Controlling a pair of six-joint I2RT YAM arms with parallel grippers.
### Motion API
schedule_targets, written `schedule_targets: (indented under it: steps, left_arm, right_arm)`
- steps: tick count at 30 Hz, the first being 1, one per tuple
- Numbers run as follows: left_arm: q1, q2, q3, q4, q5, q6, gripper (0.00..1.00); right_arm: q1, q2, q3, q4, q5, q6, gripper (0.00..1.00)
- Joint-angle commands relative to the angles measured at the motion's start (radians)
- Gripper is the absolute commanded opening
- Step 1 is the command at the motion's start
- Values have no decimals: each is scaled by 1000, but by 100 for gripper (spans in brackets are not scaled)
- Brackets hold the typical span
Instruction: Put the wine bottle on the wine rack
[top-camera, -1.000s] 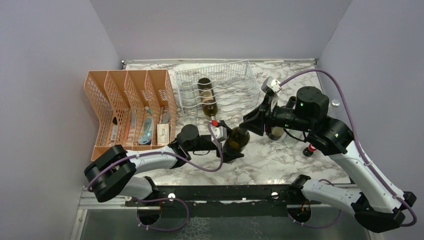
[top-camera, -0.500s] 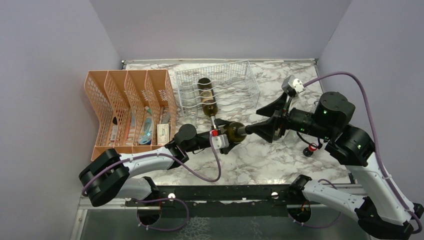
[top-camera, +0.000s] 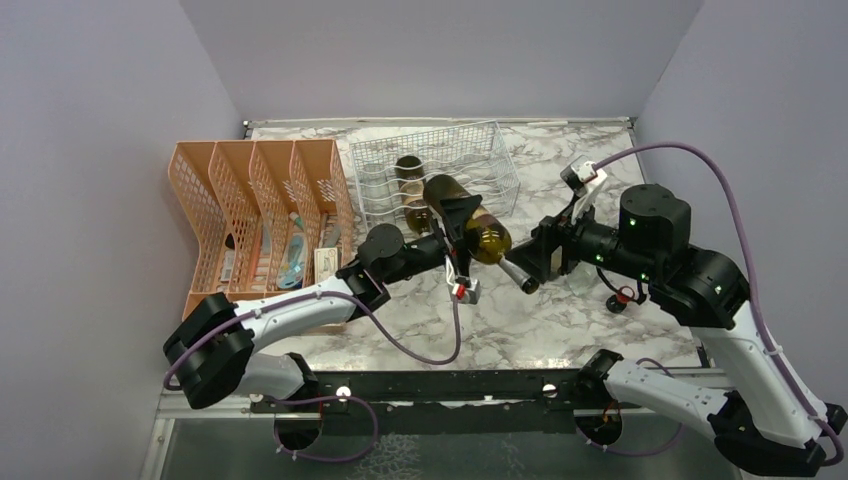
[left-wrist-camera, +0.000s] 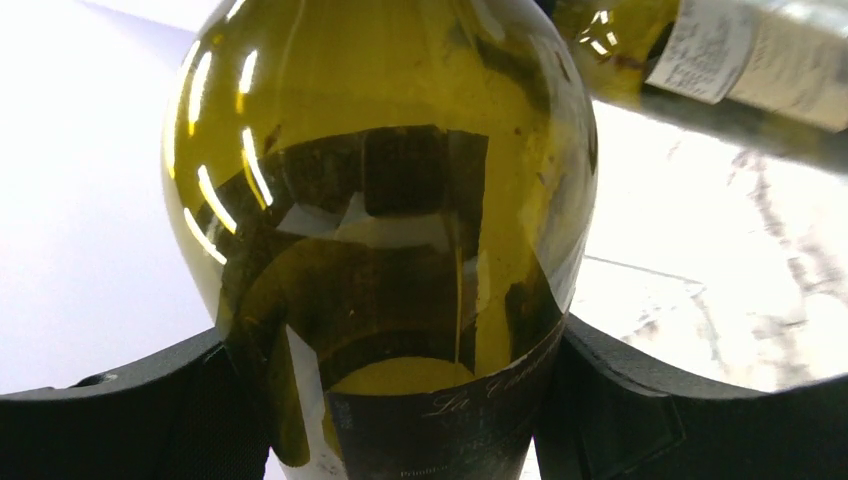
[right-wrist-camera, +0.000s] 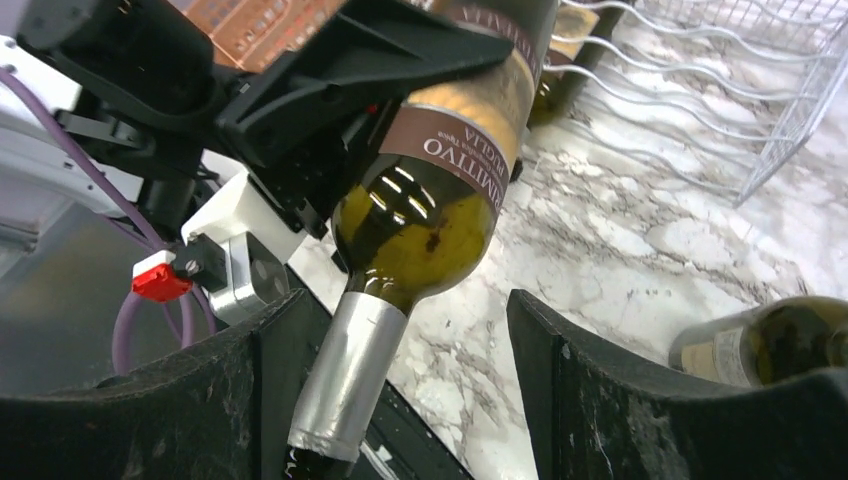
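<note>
Clamping the wine bottle (top-camera: 480, 235) in left pincer (top-camera: 452, 213), base toward the wine rack (top-camera: 495, 170) for sliding in; holding right pincer (top-camera: 528, 265) apart around neck.

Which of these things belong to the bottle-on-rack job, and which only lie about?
For the job: wine bottle, wine rack, left gripper gripping the bottle.
Lying about: orange file organiser, racked bottle, loose bottle.

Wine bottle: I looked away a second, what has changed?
The left gripper, shut on the wine bottle, has carried it back toward the wine rack, base first. The right gripper stands open around the neck. The rack, the bottle lying in it and the orange organiser stayed put.
</note>
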Motion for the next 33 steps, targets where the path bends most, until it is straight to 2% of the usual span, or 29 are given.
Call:
schedule_targets:
  steps: [1,6,11,19,25,28,31,33]
  left_arm:
    - [-2,24,94,80,-6,316,0]
    - [-7,45,139,57,30,441,0]
    - [-7,74,195,-7,-7,544,0]
    - [-7,94,219,-50,-77,613,0]
    - [-7,91,221,-62,-75,614,0]
    - [-7,88,234,-68,-76,567,0]
    - [-7,80,246,-80,-73,519,0]
    - [-7,76,247,-87,-69,508,0]
  right_arm:
    - [4,8,-24,-59,43,25,74]
    - [5,45,-50,-104,27,52,73]
    - [5,51,-116,-113,16,76,70]
    - [4,71,-195,-44,74,108,61]
    - [5,111,-210,8,74,106,52]
    - [5,120,-221,25,71,110,45]
    - [5,119,-238,38,77,116,32]
    - [5,115,-242,44,87,118,17]
